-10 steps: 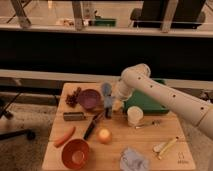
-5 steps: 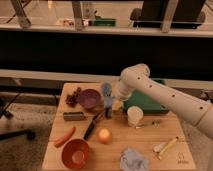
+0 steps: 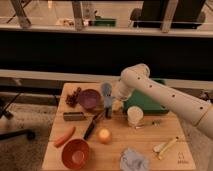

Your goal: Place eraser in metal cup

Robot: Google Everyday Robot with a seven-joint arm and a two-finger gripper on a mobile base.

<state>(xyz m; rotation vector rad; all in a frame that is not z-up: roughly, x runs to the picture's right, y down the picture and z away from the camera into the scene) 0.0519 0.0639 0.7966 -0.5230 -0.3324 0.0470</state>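
A dark rectangular block that looks like the eraser (image 3: 74,116) lies on the wooden table (image 3: 150,157), left of centre. A pale upright cup (image 3: 134,115) stands right of centre; I cannot tell if it is metal. My gripper (image 3: 108,109) points down at the table between the purple bowl (image 3: 89,99) and the cup, with a blue piece (image 3: 106,90) just above it. It is right of the eraser and apart from it. The white arm (image 3: 160,97) reaches in from the right.
Grapes (image 3: 73,97) sit at the back left and a green tray (image 3: 145,102) lies behind the cup. A black tool (image 3: 92,126), a carrot (image 3: 64,136), a red bowl (image 3: 76,153), an orange ball (image 3: 104,135), a blue cloth (image 3: 133,159) and a yellow item (image 3: 165,147) lie near the front.
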